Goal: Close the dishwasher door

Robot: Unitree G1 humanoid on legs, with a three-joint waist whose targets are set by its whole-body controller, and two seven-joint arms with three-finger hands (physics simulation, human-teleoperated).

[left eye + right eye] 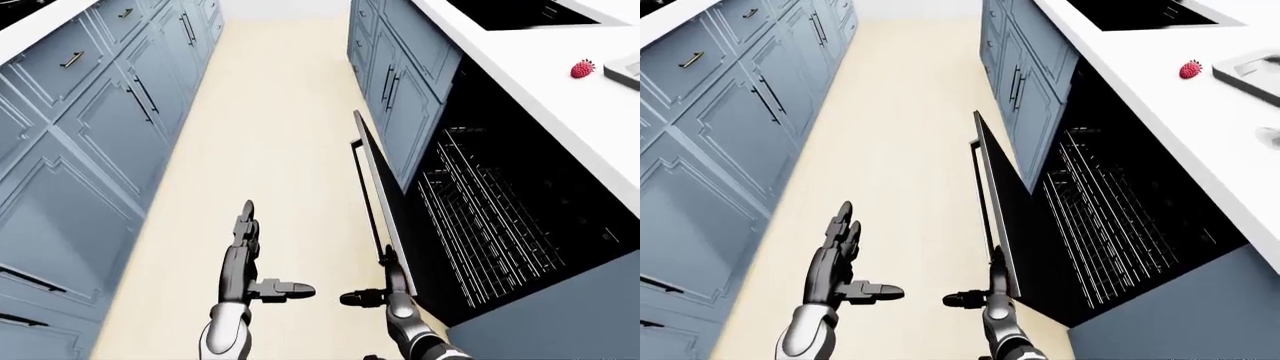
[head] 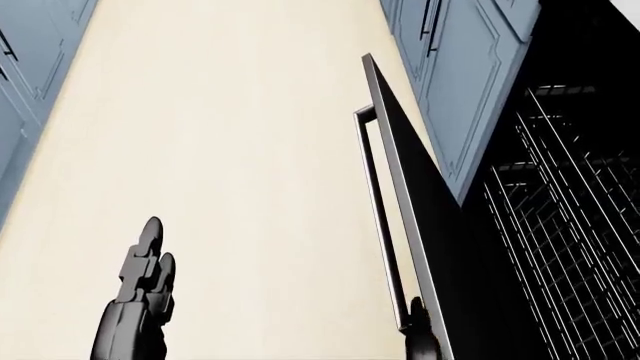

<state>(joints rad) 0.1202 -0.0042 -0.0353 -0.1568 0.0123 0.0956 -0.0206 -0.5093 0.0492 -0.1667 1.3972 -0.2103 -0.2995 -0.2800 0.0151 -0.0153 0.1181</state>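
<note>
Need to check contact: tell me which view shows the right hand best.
The left-eye view: the right hand shows whole, fingers open, against the dishwasher door near its handle's lower end. The right-eye view shows nearly the same. The head view catches only its fingertips at the bottom edge.

Both arms are showing glossy silver-grey forearm shells that are narrowing into dark wrists. The left robot hand [image 1: 245, 259] is wearing matte black throughout, its fingers built of jointed segments with rounded tips. The right robot hand [image 1: 990, 289] is looking the same: black, segmented, with a stubby thumb.
</note>
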